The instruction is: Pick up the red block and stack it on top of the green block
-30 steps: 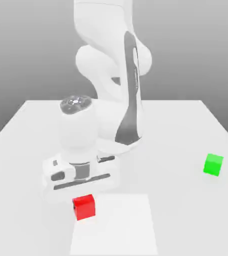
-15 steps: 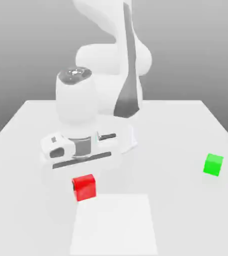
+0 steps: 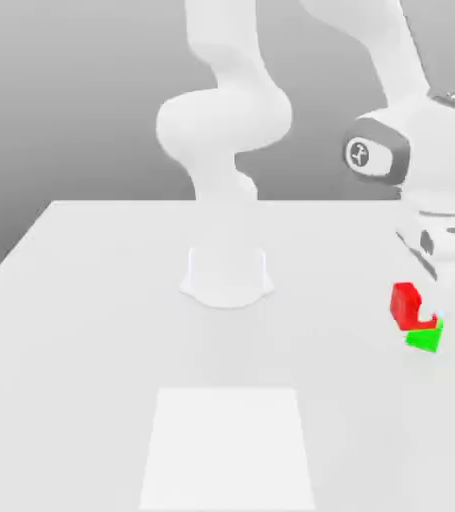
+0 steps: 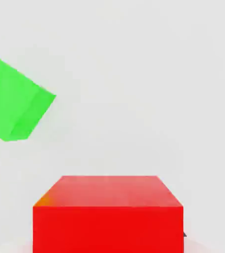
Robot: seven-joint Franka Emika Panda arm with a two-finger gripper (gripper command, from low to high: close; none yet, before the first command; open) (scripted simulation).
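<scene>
The red block (image 3: pixel 407 304) hangs in the air at the exterior view's right, held under my hand, with my gripper (image 3: pixel 416 292) shut on it. The green block (image 3: pixel 424 340) rests on the white table just below it and a little toward the exterior view's right, with the red block covering its upper left part. In the hand view the red block (image 4: pixel 108 213) sits close to the camera and the green block (image 4: pixel 13 99) lies off to one side on the table, not straight under it.
The arm's round white base (image 3: pixel 227 280) stands mid-table, with the arm arching over to the exterior view's right. A paler square patch (image 3: pixel 229 450) marks the table near its front edge. The table's right edge runs close past the green block.
The arm has lifted the red block from the front left of the exterior view and swung it far to the right, to just above the green block. The green block has not moved.
</scene>
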